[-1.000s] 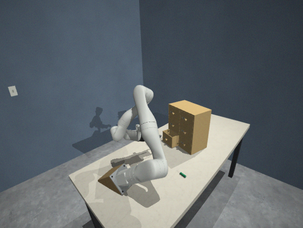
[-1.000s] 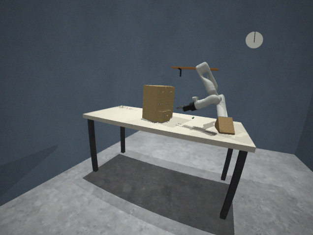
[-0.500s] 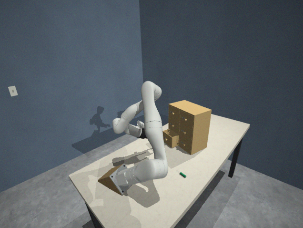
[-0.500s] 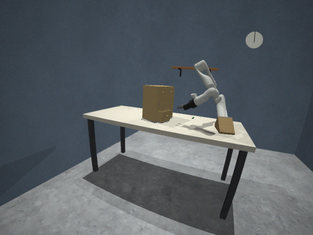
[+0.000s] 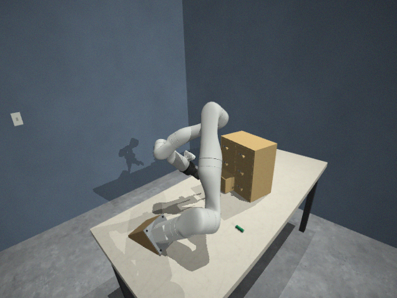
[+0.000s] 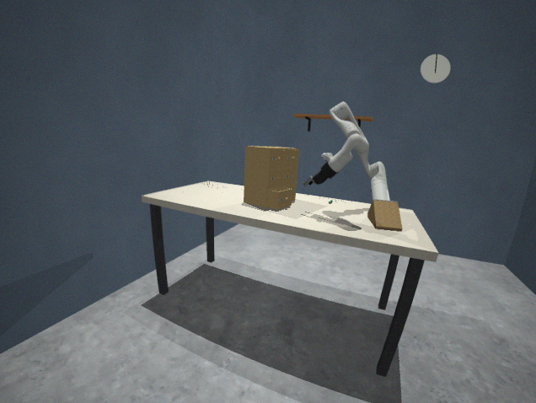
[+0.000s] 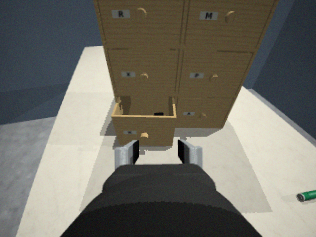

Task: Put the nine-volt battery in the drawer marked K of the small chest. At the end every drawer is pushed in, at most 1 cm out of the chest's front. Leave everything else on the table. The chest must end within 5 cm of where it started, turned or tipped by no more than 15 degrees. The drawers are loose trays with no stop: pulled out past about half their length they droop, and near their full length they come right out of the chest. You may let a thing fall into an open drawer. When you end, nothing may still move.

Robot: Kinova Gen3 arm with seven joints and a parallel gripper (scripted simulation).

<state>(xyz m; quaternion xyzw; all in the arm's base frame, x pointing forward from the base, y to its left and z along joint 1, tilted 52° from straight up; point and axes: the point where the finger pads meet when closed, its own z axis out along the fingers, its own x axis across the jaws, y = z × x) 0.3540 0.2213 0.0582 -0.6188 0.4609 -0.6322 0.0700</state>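
My gripper (image 7: 158,148) hangs fully open and empty before the chest (image 7: 220,49), whose lower-left drawer (image 7: 145,124) stands pulled out on the surface (image 7: 65,149).

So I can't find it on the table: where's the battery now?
In the wrist view, a small dark thing, likely the battery, lies in the open bottom-left drawer of the chest.
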